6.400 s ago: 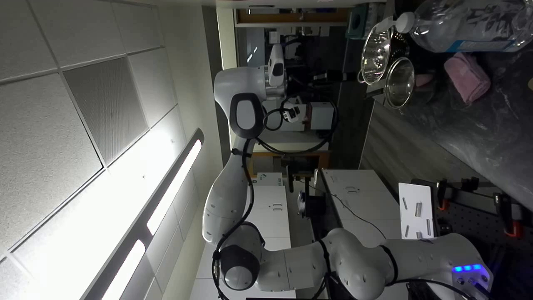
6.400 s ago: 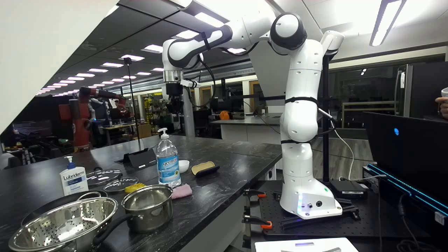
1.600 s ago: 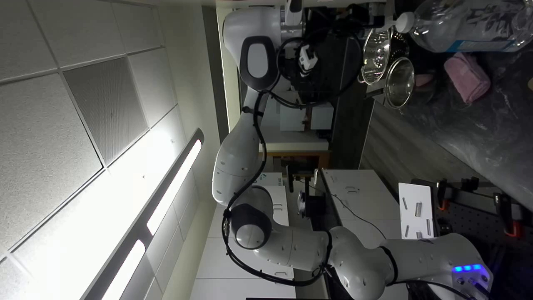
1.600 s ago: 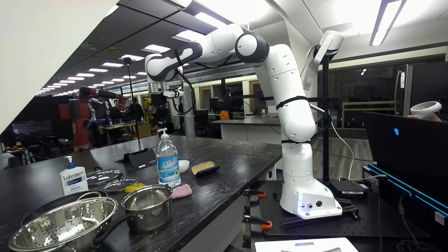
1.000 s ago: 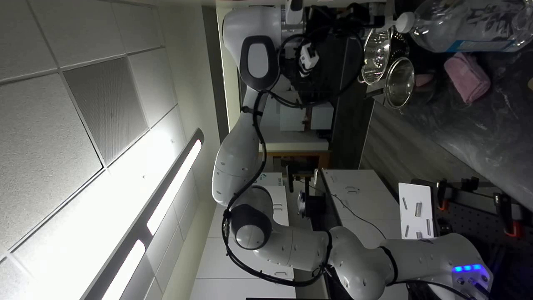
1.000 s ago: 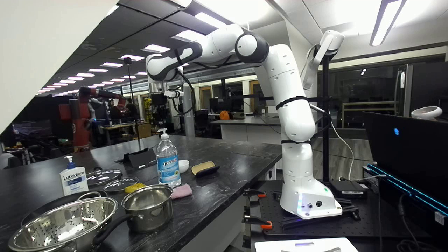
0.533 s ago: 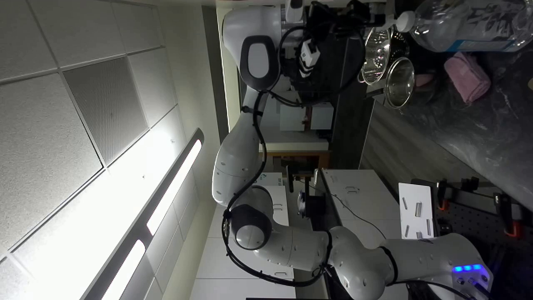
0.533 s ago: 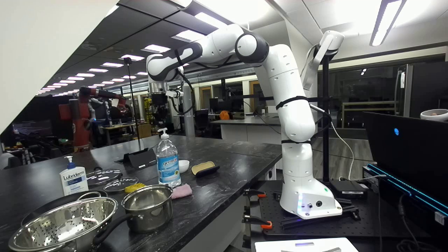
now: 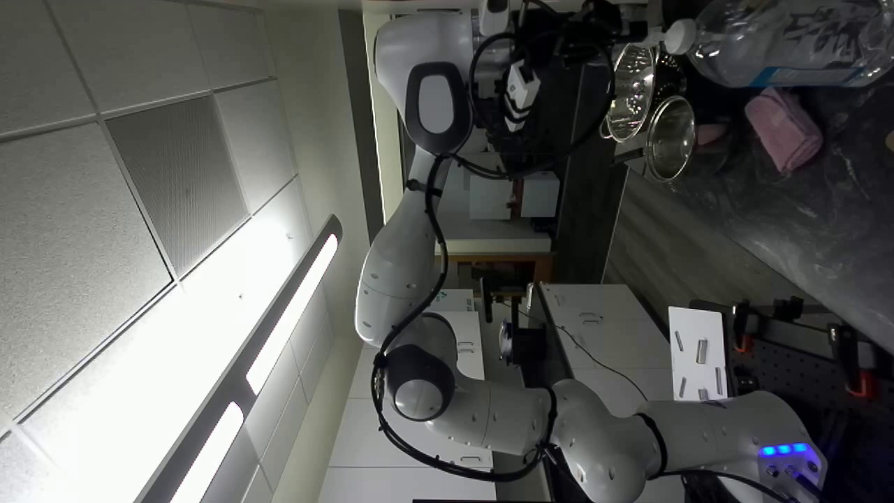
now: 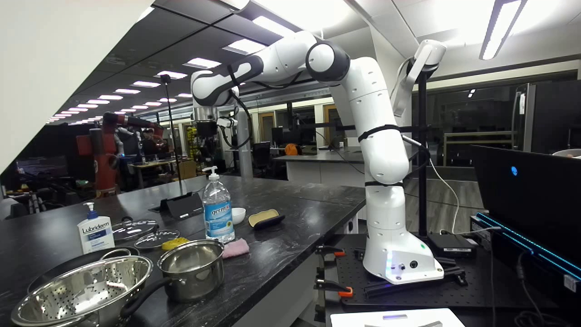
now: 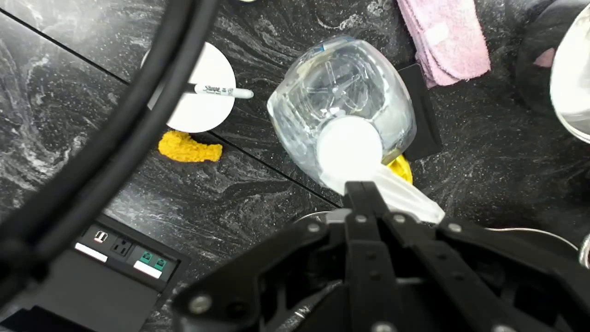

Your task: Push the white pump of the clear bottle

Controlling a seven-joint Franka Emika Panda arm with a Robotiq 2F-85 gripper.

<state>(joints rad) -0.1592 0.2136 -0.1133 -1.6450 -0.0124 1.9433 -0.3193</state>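
Observation:
The clear bottle (image 10: 218, 200) stands upright on the dark counter, with a blue label and a white pump (image 10: 213, 174) on top. It also shows at the upper right of an exterior view (image 9: 775, 42). In the wrist view the bottle (image 11: 392, 101) is seen from above, its white pump (image 11: 350, 145) bright and its spout pointing lower right. My gripper (image 11: 362, 185) is shut with its fingertips together and nothing between them. It points down just above the pump head in both exterior views (image 9: 639, 31) (image 10: 208, 160). I cannot tell whether the fingertips touch the pump.
A pink cloth (image 10: 236, 248), a steel pot (image 10: 193, 272), a colander (image 10: 86, 290) and a lotion bottle (image 10: 96, 231) stand around it. A white bowl (image 10: 238, 215) is behind. In the wrist view a marker (image 11: 221, 91) lies across a white round thing (image 11: 198, 110).
Over several seconds my arm has moved mostly sideways and slightly down, bringing the gripper to just above the pump. In the last second or so the gripper has only turned slightly.

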